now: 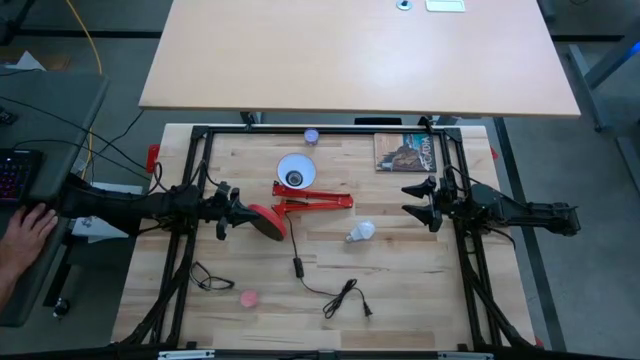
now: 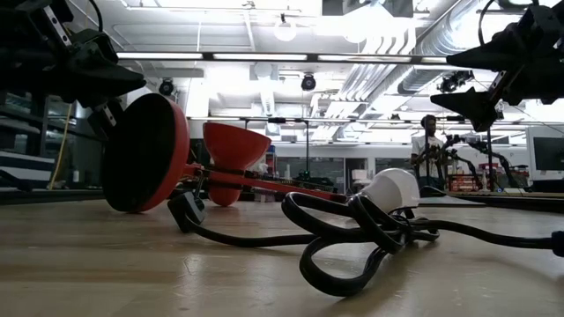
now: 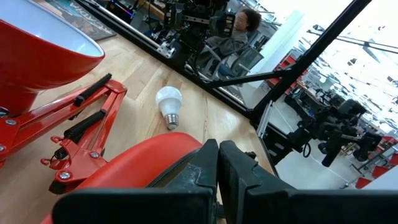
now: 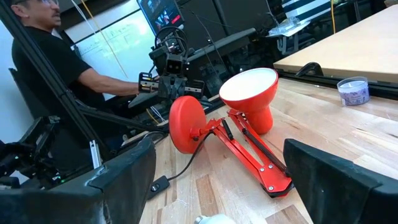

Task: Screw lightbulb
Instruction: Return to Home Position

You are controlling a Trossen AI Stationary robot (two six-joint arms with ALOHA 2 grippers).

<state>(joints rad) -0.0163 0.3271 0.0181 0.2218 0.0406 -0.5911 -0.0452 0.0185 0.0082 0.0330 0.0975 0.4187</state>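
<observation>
Though loose, lightbulb [image 1: 362,232] between red lamp [image 1: 315,203] and gaping empty right end effector [image 1: 410,200]; left end effector [image 3: 217,152] closed, empty.

A: Site type?
B: Robotics lab, open-plan. Exposed ducts [image 2: 388,53] and strip lights [image 2: 264,57] ran overhead.
A: Further evidence?
B: More arm rigs [image 3: 339,127] stood beyond the framed wooden table [image 1: 420,270]. A person [image 4: 56,68] was beside it, near a keyboard [image 1: 15,175], a screen [image 4: 165,12] and a written-on board [image 4: 118,40].

Pale desk [image 1: 300,60] behind; bright ceiling lights [image 2: 286,28].
</observation>
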